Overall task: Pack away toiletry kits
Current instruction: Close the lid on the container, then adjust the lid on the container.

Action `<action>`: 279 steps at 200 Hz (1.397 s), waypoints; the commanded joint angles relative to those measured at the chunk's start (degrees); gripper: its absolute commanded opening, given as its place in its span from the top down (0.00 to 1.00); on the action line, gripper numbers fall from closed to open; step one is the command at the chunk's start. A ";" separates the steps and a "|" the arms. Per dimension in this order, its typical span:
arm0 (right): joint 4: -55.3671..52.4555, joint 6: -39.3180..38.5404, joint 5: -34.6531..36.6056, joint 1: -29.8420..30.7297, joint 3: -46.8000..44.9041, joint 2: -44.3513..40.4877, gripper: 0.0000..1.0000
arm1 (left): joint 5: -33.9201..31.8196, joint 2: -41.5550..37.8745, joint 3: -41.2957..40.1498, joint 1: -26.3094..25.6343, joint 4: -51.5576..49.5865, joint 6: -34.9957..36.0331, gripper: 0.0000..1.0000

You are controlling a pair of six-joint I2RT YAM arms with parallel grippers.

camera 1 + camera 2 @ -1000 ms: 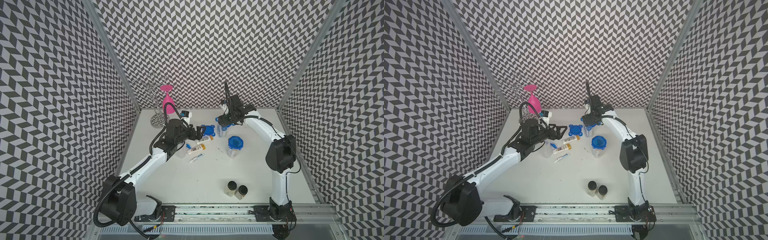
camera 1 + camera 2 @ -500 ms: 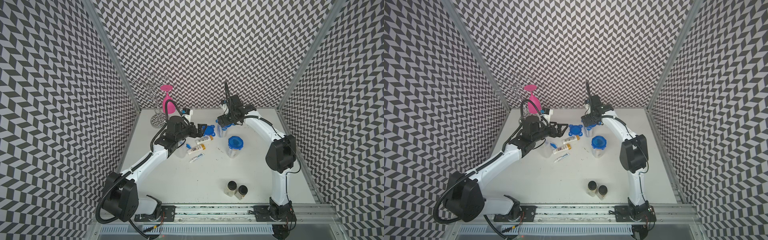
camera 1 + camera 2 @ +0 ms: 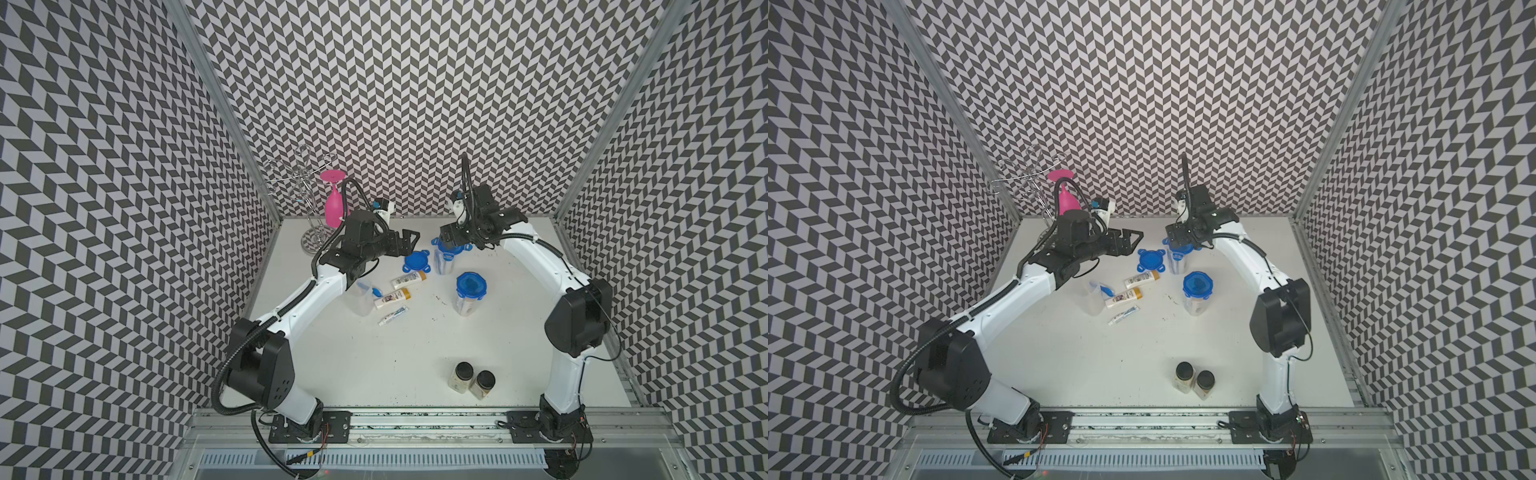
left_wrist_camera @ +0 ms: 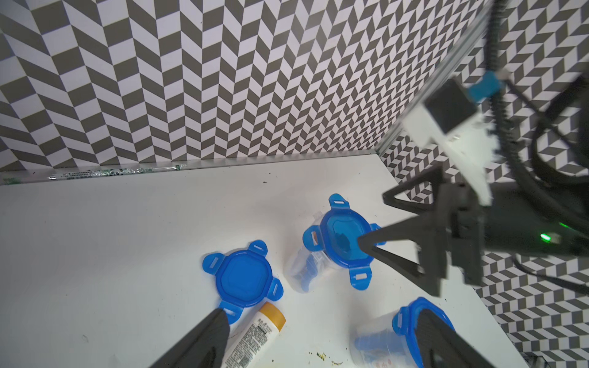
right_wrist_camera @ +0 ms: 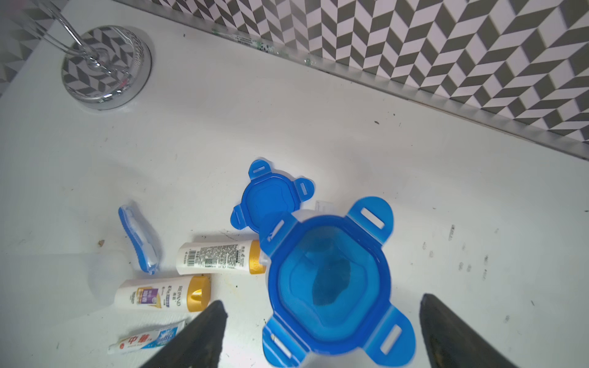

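my right claw [image 5: 323,302] spread wide, empty, over the far tub [image 3: 444,268] | its lid tabs flared — thin springy plastic, tub likely light and tippy; I'd press at the tabs | my left claw [image 4: 323,313] open too, above the loose lid [image 4: 243,277] | bottles [image 5: 216,258] probably slick, lying beside the open tub [image 3: 360,297]

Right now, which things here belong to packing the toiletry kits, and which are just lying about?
Job: far lidded tub, near lidded tub, open tub, loose blue lid, two gold-capped bottles, toothpaste tube, blue toothbrush.
Lying about: two black-capped jars, pink wine glass, wire glass rack.
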 commanded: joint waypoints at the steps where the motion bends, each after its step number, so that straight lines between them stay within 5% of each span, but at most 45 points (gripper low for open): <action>1: 0.98 5.27 -2.38 -7.05 -6.77 -6.28 0.14 | -2.90 5.85 6.56 0.07 -5.71 -1.56 0.08; 53: 3.64 2.78 -5.82 -11.63 -17.67 -8.62 0.34 | -6.14 19.94 20.46 -0.85 -5.56 -3.69 0.09; 121: 5.79 2.26 -8.37 -10.38 -17.90 -3.69 0.36 | -11.72 35.29 39.54 -3.73 -11.19 -2.63 0.10; 279: 10.89 2.51 -12.48 -10.10 -16.03 -0.52 0.40 | -14.67 43.23 50.62 -5.87 -23.89 6.47 0.13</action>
